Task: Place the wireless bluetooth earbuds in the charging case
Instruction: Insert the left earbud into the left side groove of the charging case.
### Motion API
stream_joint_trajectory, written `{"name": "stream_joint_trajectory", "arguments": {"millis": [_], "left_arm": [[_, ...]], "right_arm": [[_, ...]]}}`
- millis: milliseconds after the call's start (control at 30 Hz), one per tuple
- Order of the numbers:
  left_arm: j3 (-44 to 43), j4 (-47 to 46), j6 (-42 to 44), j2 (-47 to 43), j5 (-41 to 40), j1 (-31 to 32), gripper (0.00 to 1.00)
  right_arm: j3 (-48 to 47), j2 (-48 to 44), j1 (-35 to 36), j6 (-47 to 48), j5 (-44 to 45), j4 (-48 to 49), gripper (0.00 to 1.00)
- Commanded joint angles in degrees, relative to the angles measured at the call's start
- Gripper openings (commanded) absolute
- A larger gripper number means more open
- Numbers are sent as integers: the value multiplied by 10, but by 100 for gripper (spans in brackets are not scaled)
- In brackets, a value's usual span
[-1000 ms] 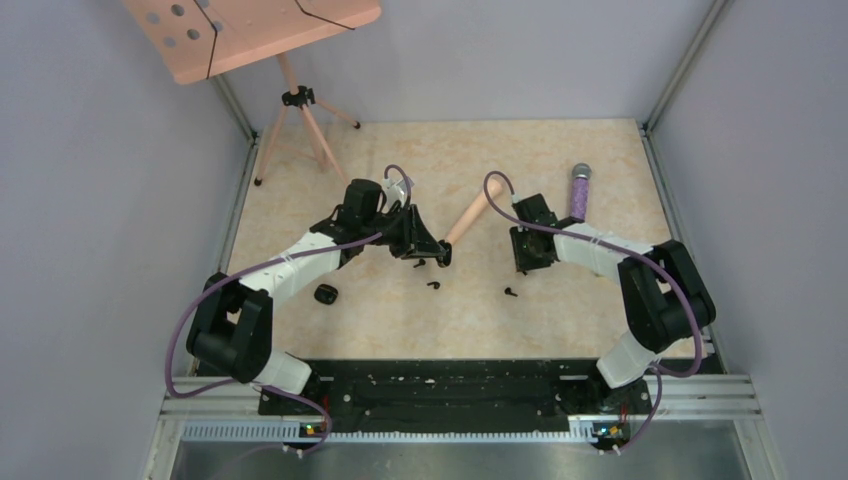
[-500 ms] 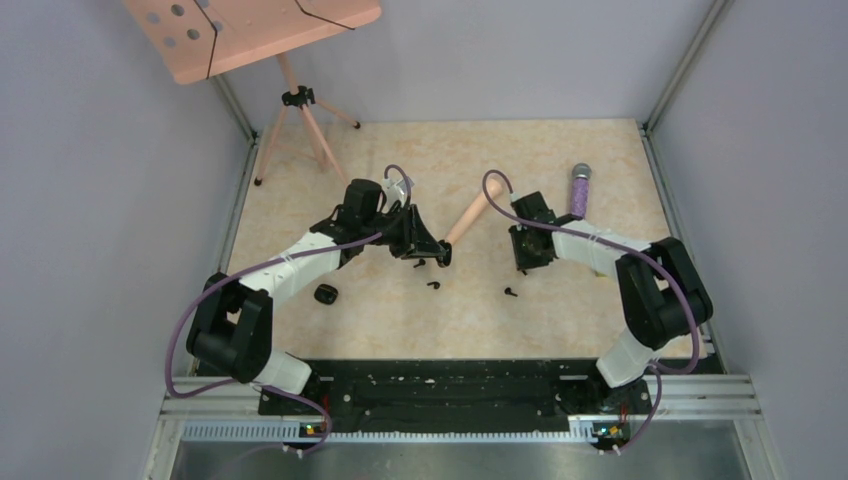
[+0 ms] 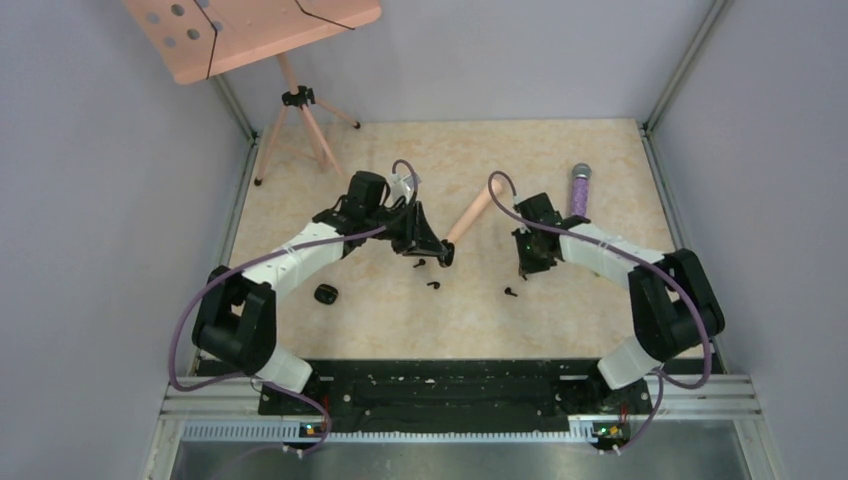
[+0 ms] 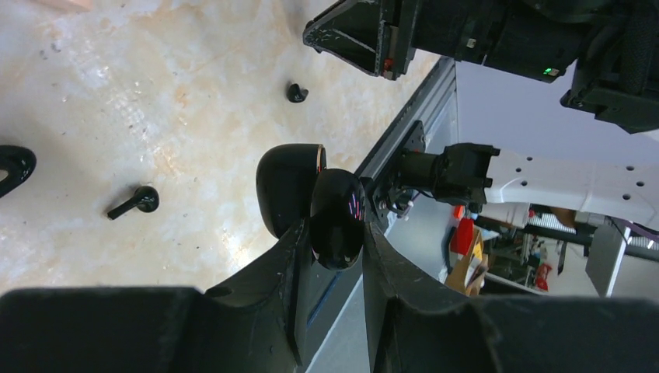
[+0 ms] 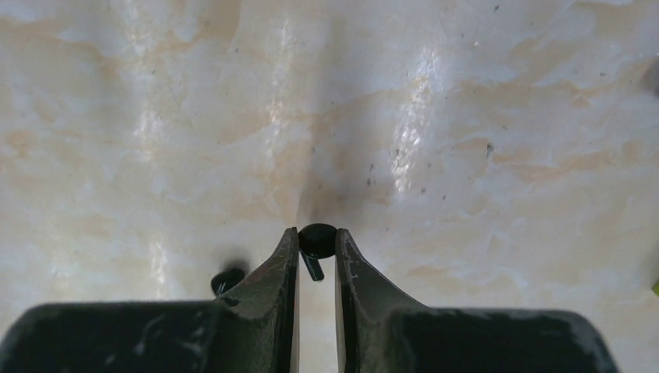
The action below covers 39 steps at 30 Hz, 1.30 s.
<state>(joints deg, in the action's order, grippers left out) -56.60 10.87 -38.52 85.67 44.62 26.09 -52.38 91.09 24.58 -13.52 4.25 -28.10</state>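
The tabletop (image 3: 600, 150) is a pale beige, marble-patterned sheet, scuffed and speckled up close. Plain grey walls (image 3: 100, 200) enclose it on three sides, and an aluminium rail (image 3: 450, 405) runs along the near edge where both arms are bolted. At the far left a peach perforated board (image 3: 250, 30) on a tripod reaches in over the corner. A wooden rod (image 3: 468, 217) lies slanted between the two arms, a purple microphone (image 3: 580, 190) lies toward the far right, and a black rounded lump (image 3: 325, 293) sits alone near the left arm.

The left tool (image 4: 336, 233) is clamped on the charging case (image 4: 336, 203), held above the tabletop near the middle. The case is a glossy black pebble with its lid swung open. The two rounded halves stand side by side, with room light glinting on them and a thin reddish line at the lid's rim.

The right tool (image 5: 316, 242) has its fingers drawn close and is pinching an earbud (image 5: 317, 235) at the very tips. It is a tiny black bud whose round head sits between the tips, with its short stem pointing back into the gap. The tool points down at the tabletop, right of centre.

A second earbud (image 3: 511, 292) lies on the tabletop just beside the right tool. A third earbud (image 3: 432, 285), its stem plainly visible, lies near the left tool.
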Motion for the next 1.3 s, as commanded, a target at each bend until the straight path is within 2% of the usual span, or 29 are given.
{"name": "stream_joint_trajectory", "arguments": {"millis": [0,233,467,667,800,900,967,1267], "left_arm": [[-54,52,60,30,56,4,0],[-74,23,28,63,125,12,0],[-129,53,26,85,186,16,0],[-114,-33,-77,100,188,16,0],[-72,-156,-203,100,165,16,0],[-33,-281,-302,98,159,18,0],[-15,-336,-342,97,156,19,0],[-17,-367,-360,97,177,29,0]], "right_arm": [[0,-85,1,8,-37,-12,9],[34,-214,6,25,-100,45,10],[105,-383,9,10,-178,179,10],[171,-473,10,-44,-234,315,10],[200,-503,10,-88,-255,387,11],[214,-513,12,-110,-266,425,11],[222,-516,12,-124,-274,448,11],[255,-490,32,-167,-304,543,10]]}}
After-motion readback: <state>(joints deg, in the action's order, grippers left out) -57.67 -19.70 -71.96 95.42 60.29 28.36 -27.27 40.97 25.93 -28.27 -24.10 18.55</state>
